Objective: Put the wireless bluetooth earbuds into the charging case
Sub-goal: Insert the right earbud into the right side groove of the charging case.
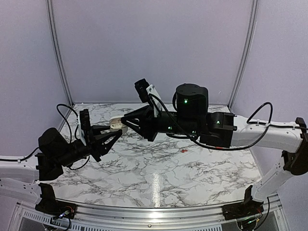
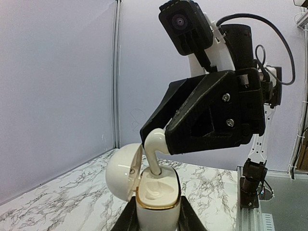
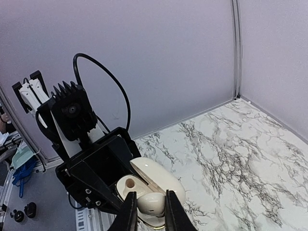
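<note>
- Cream case (image 2: 156, 192), gold-rimmed and lid open, sits clamped in the left gripper (image 2: 159, 219) above the far-left marble worktop (image 1: 144, 178).
- Left wrist view: the right gripper (image 2: 153, 139) pinches a cream earbud (image 2: 153, 156), its stem tip in the case.
- Only the right wrist view shows an empty socket (image 3: 129, 183) beside it.
- Only the top view shows a tiny red bit (image 1: 184, 150) lying mid-right.

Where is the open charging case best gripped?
Grip the charging case low, under the gold rim, coming from the left arm's side as the left gripper does: the lid stands open and the wells face up toward the earbud in the right gripper.
</note>
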Available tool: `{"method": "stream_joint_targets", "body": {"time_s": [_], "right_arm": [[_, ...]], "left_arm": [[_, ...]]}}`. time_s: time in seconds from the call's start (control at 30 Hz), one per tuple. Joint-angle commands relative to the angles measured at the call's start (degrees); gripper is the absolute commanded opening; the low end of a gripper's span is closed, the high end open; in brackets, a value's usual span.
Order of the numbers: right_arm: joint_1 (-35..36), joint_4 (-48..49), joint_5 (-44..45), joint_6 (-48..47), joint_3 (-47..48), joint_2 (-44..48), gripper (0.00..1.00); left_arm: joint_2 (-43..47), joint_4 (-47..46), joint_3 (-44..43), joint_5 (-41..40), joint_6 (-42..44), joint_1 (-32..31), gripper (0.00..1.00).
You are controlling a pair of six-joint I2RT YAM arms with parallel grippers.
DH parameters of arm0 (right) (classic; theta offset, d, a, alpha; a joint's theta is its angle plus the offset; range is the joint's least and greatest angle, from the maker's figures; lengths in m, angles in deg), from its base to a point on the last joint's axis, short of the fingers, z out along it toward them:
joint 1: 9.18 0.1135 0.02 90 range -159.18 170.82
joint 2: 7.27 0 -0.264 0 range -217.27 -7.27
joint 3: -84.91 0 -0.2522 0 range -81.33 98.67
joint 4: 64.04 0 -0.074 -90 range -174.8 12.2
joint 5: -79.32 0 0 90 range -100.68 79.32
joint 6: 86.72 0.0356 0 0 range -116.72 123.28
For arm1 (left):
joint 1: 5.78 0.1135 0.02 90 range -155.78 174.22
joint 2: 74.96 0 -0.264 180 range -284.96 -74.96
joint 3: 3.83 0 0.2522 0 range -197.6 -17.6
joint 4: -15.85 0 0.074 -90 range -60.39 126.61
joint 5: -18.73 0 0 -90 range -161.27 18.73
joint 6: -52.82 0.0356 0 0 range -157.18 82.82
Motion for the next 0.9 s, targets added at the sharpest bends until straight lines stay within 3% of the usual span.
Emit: {"method": "stream_joint_targets", "body": {"time_s": [0.0, 0.87], "right_arm": [[0.92, -6.33, 0.37, -1.8, 3.0, -1.62, 0.14], [0.92, 0.37, 2.65, 4.41, -3.51, 1.5, 0.14]], "left_arm": [[0.44, -3.94, -0.38, 1.4, 0.65, 0.12, 0.0], [1.16, -4.99, -0.29, 1.09, 1.19, 0.1, 0.0]]}}
